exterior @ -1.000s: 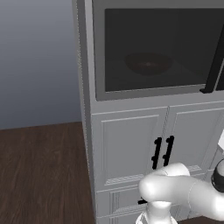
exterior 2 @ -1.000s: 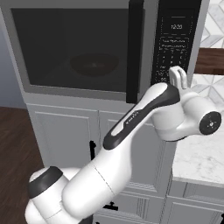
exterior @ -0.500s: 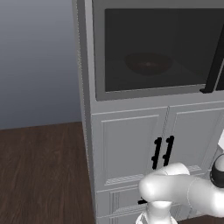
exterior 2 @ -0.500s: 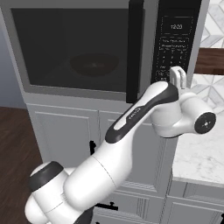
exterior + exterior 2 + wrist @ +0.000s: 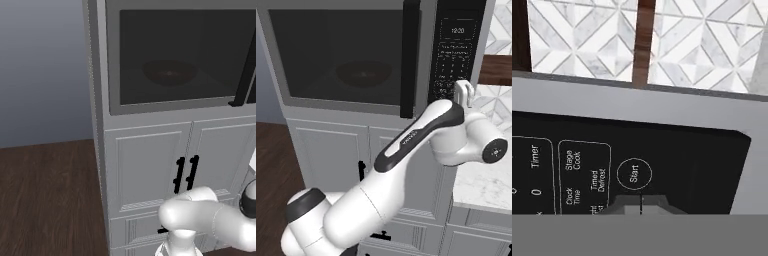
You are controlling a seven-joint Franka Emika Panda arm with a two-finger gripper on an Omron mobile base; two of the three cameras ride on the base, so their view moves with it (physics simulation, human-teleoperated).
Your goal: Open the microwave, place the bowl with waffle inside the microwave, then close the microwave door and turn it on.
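Note:
The microwave is built in above white cabinets, and its microwave door is closed, with the black vertical handle beside the control panel. Through the dark glass the bowl shows dimly inside; what it holds is too dim to tell. My gripper is shut with nothing between its fingers, at the lower right of the control panel. In the hand view the closed gripper sits just below the round Start button, very close to the panel.
White cabinet doors with small black handles stand below the microwave. A marble counter and patterned tile wall lie to the right. Dark wooden floor stretches to the left. My arm crosses in front of the cabinets.
The hand has shifted slightly lower and to the right at the control panel. The door stays closed, the bowl has not moved and the gripper stays shut.

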